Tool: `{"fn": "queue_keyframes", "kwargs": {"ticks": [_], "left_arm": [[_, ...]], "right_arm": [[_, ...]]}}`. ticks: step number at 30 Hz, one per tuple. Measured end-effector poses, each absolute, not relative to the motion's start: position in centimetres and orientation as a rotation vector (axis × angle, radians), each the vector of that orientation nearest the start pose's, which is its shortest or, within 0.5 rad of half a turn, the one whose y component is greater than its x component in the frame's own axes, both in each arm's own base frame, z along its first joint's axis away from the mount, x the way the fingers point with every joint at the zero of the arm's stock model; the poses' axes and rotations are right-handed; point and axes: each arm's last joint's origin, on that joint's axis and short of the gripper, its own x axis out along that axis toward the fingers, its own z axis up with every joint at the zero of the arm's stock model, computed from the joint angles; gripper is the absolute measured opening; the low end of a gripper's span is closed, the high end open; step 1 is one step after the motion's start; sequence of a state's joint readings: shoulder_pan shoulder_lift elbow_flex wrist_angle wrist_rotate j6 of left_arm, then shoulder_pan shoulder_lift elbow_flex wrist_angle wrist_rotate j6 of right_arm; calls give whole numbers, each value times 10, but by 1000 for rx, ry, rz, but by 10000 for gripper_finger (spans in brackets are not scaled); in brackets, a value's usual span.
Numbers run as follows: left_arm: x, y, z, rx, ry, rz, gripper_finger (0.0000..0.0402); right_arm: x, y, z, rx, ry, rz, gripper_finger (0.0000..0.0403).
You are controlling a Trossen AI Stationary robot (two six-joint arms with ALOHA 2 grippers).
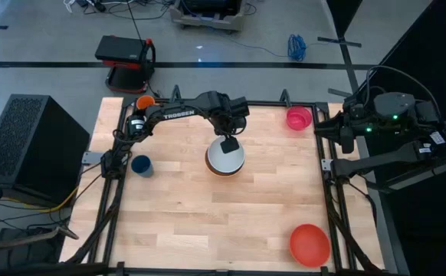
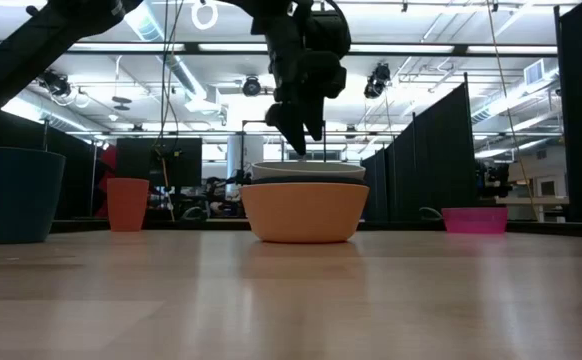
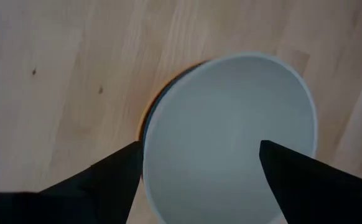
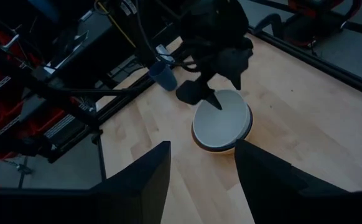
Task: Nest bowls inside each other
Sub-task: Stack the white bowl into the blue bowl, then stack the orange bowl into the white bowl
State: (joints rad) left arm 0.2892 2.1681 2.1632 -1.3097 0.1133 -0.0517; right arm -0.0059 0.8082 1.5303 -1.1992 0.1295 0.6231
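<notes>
A white bowl (image 1: 225, 159) sits nested in an orange bowl (image 2: 304, 212) at the table's middle. A thin dark rim (image 3: 162, 93) shows between the two. My left gripper (image 1: 229, 144) hangs open just above the white bowl, fingers pointing down and clear of its rim (image 2: 308, 171). A pink bowl (image 1: 299, 117) stands at the far right. A red bowl (image 1: 309, 244) stands at the near right. My right gripper (image 4: 199, 149) waits open and empty, raised at the table's right edge (image 1: 344, 132).
A dark blue cup (image 1: 141, 165) stands left of the stack, and an orange cup (image 1: 145, 101) stands at the far left corner. Bare wood lies in front of the stack and toward the near edge.
</notes>
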Motion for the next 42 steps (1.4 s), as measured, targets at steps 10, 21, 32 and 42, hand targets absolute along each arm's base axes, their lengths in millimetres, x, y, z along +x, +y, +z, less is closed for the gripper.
{"fn": "queue_keyframes", "kwargs": {"ticks": [10, 21, 32, 42], "left_arm": [[420, 117, 326, -310, 1043, 78, 295], [409, 108, 398, -267, 629, -78, 287], [381, 95, 437, -210, 502, -29, 250], [357, 61, 437, -230, 353, 60, 227]], "right_arm": [[62, -3, 449, 608, 515, -281, 170], [54, -2, 439, 651, 653, -293, 169], [73, 0, 403, 665, 677, -239, 163], [70, 2, 391, 745, 544, -135, 155]]}}
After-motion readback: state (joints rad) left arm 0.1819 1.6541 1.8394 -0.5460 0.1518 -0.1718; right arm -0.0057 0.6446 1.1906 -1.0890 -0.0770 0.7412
